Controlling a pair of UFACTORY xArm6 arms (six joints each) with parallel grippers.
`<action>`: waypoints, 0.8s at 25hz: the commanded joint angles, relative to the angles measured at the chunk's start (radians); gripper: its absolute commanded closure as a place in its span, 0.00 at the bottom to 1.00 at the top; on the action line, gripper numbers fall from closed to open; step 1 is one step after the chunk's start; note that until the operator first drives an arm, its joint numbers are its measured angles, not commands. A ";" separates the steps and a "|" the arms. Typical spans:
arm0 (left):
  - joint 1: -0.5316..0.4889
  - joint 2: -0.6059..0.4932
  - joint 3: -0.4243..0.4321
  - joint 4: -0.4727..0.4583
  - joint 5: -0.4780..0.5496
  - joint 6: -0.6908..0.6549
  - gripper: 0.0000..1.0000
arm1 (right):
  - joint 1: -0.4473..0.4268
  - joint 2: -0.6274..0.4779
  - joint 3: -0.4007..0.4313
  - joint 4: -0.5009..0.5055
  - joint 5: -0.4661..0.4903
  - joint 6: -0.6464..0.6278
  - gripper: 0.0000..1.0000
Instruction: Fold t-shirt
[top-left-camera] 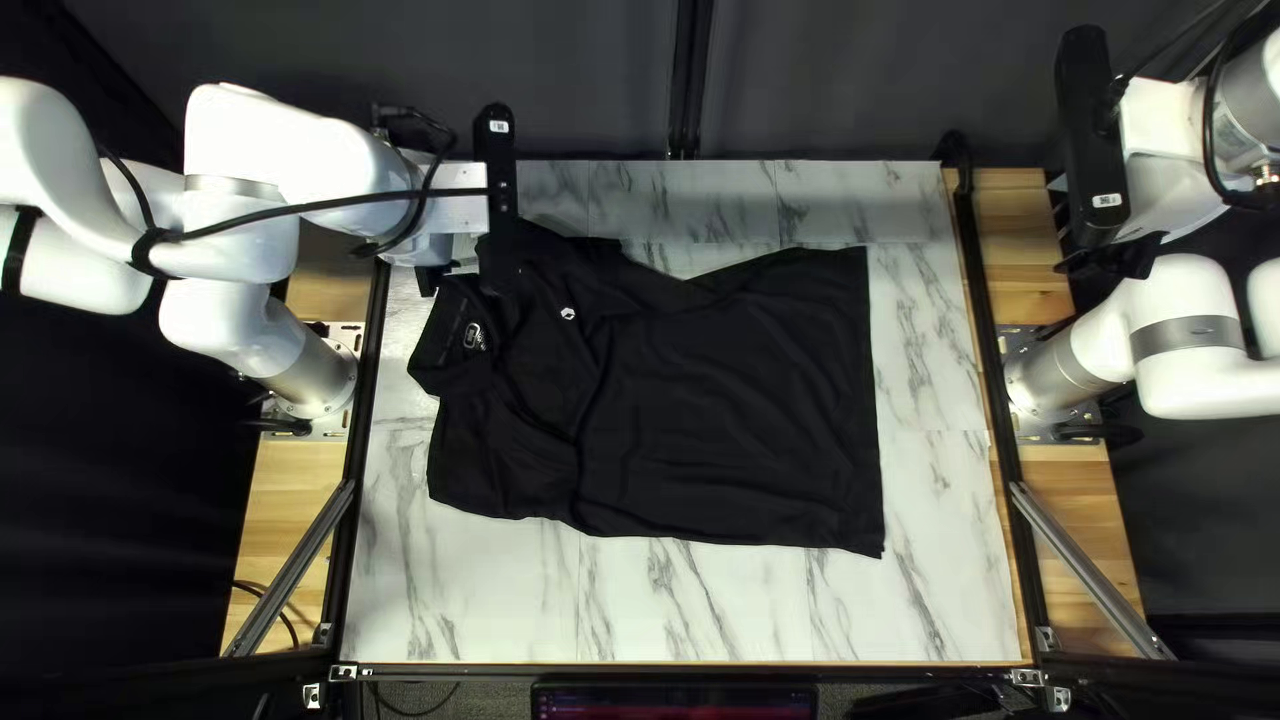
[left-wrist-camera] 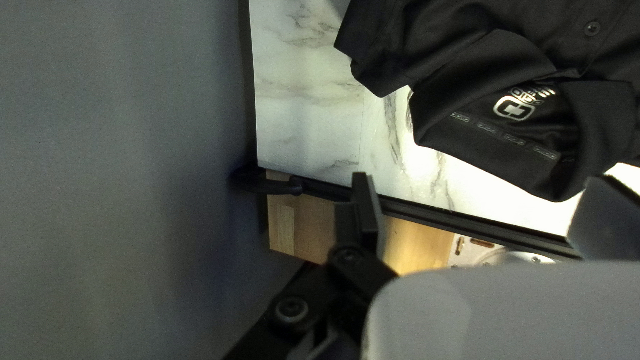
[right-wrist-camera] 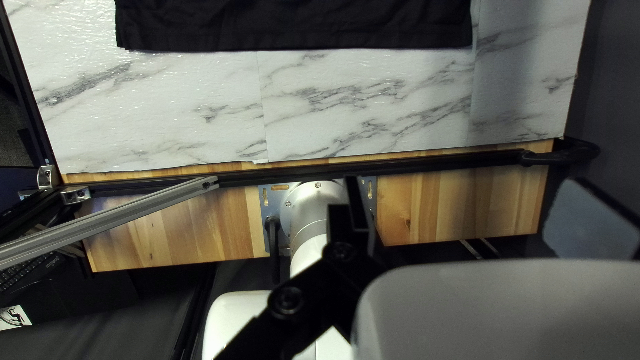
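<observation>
The shirt lies spread on the table, its long axis running across from one side to the other. The collar points to the left of the top left view, near the left arm's base, and the hem to the right. The near sleeve angles toward the table's near edge; the far side is creased inward between shoulder and hem.

The left gripper hangs over the collar end, its fingers wide apart, with nothing held. The right gripper is beyond the right rail, also spread wide and holding nothing. The rails and wooden boards flank the table; a dark curtain stands behind it.

The left arm covers part of the far shoulder. Black folds there merge and are hard to make out. The right wrist view cuts off all but the hem end.
</observation>
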 commanded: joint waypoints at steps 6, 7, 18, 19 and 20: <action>0.312 0.339 0.097 0.008 -0.454 -0.043 0.00 | 0.000 0.000 0.000 0.000 0.000 0.000 0.00; 0.343 0.418 0.093 0.017 -0.510 -0.071 0.00 | 0.000 0.000 0.000 0.000 0.000 0.000 0.00; 0.428 0.545 0.119 0.022 -0.585 -0.215 0.00 | 0.000 0.000 0.000 0.000 0.000 0.000 0.00; 0.447 0.539 0.133 0.013 -0.601 -0.201 0.00 | 0.000 0.000 0.000 0.000 0.000 0.000 0.00; 0.468 0.533 0.145 0.000 -0.619 -0.181 0.00 | 0.000 0.000 0.000 0.000 0.000 0.000 0.00</action>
